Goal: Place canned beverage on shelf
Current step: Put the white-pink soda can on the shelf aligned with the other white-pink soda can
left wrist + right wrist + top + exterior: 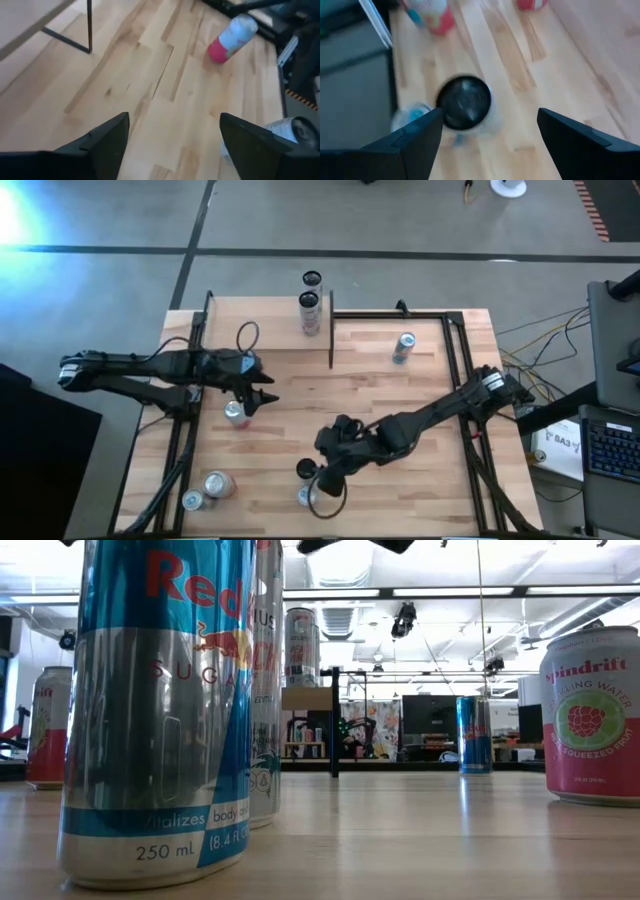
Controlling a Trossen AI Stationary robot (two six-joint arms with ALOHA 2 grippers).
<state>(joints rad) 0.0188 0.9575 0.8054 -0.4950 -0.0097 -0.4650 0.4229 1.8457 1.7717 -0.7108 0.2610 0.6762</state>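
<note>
Dark-topped can (464,102) stands upright near the tabletop's (420,480) front edge, just ahead of the right gripper (322,480), whose jaws gape wide and empty. Left gripper (258,401), also open and empty, hovers by a pink can (235,413). The shelf (265,335) lies far back, well apart.

Laptop (612,442) — cables (545,340) (off-table)

Shelf (268,330) at far edge of table (420,440), left of centre — one can (310,313) standing on it by right end panel (331,330), another (312,279) behind, also on it. Lone can (403,348) right of shelf. Can (235,413) mid-left, beside left gripper (262,398). Near edge: two cans (207,489) at left, two (307,482) at centre by right gripper (328,476).
</note>
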